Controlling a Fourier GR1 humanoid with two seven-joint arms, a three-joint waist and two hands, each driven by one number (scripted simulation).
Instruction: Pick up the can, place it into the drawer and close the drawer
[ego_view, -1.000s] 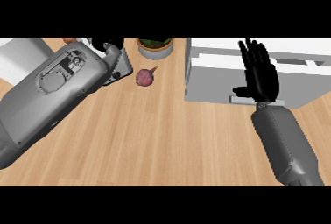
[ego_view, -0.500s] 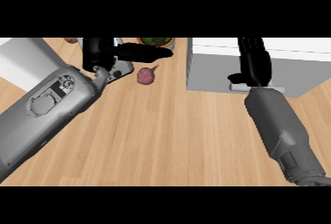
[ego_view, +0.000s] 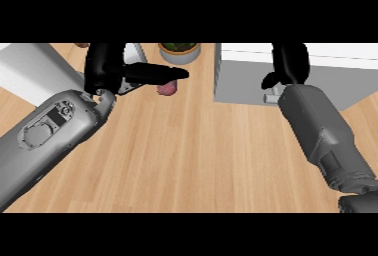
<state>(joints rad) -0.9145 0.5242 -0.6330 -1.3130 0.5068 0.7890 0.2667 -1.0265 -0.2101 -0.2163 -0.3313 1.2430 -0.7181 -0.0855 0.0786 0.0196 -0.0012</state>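
Only the right forearm has pushed farther out over the wooden counter than half a second ago. The left forearm has drawn back toward the near left corner, and the right forearm has carried its hand deeper over the white drawer unit, at the far right. I judge that the pick-up and placing are done and the drawer has been pushed shut. The drawer looks shut from this angle.

The left hand is empty. One black digit points right, while the rest of the hand stands behind it, and nothing is grasped. I take the can to be out of sight, in the closed drawer.

The right hand is cut off at the view's upper edge, and I cannot tell its state.

A pinkish lump lies just beside the left hand's reaching digit, and a potted plant stands beyond it.
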